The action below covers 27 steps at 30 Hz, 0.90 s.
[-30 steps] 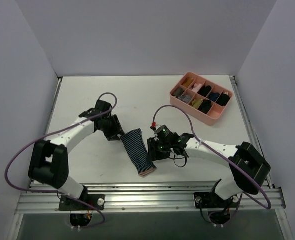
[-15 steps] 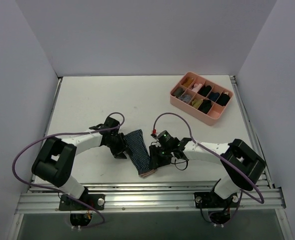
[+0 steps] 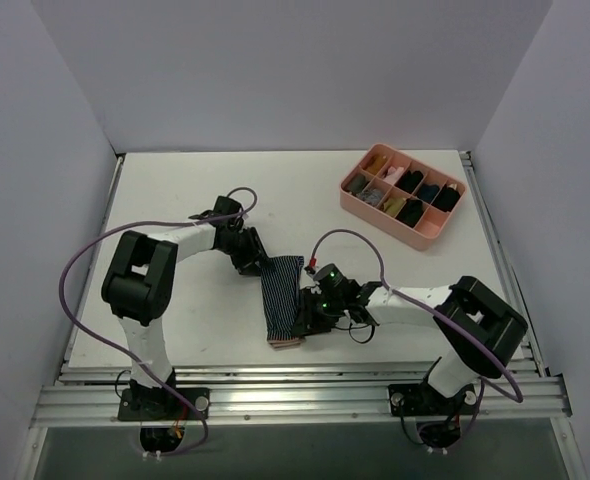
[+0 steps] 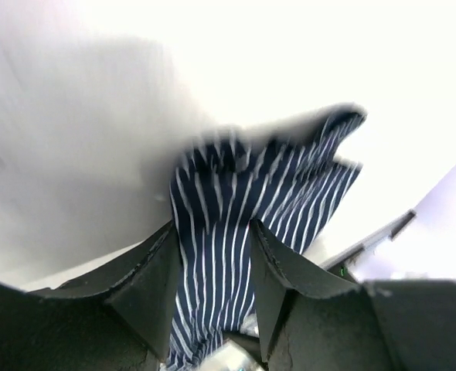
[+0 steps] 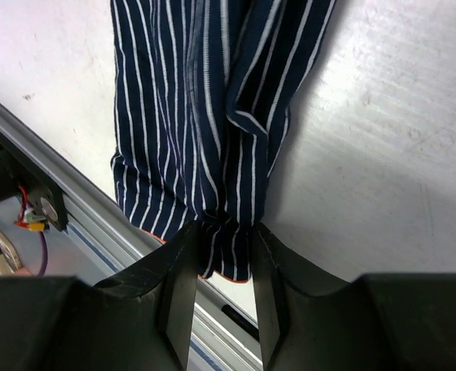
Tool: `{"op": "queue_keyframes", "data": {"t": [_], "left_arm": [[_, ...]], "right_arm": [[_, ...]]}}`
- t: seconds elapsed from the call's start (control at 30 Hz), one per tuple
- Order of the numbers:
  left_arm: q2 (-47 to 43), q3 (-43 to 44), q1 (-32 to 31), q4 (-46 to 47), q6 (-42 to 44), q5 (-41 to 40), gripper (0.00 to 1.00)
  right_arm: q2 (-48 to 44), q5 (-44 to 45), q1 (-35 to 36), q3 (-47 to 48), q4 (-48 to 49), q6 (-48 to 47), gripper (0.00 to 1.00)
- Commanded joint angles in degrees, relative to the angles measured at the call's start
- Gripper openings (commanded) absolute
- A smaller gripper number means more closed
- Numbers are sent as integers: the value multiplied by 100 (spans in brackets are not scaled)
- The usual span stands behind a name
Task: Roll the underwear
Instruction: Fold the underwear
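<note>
The underwear (image 3: 280, 300) lies as a strip on the surface (image 3: 175, 200); left hand (image 3: 264, 265) is open at its far end, right hand (image 3: 298, 321) pinches the near hem; I'd pull taut, then roll tight and even.

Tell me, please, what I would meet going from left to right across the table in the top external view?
In order: left gripper → dark navy pinstriped cloth underwear → right gripper → pink divided plastic tray.
</note>
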Motion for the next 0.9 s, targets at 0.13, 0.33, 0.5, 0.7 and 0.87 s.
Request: {"op": "queue_keyframes", "data": {"t": [0.13, 0.33, 0.5, 0.7, 0.87], "left_arm": [[-648, -339, 313, -897, 409, -704, 50], [-2626, -2205, -301, -53, -743, -484, 56], [-3348, -3189, -724, 509, -1279, -423, 58], [-3366, -3745, -953, 1036, -1684, -519, 59], [-3103, -4088, -979, 1764, -1983, -502, 60]], "right_arm": [[450, 425, 58, 365, 56, 331, 26], [371, 628, 40, 321, 162, 613, 26], [555, 601, 40, 400, 127, 587, 26], [599, 636, 49, 408, 189, 648, 26], [626, 654, 49, 453, 171, 684, 26]]}}
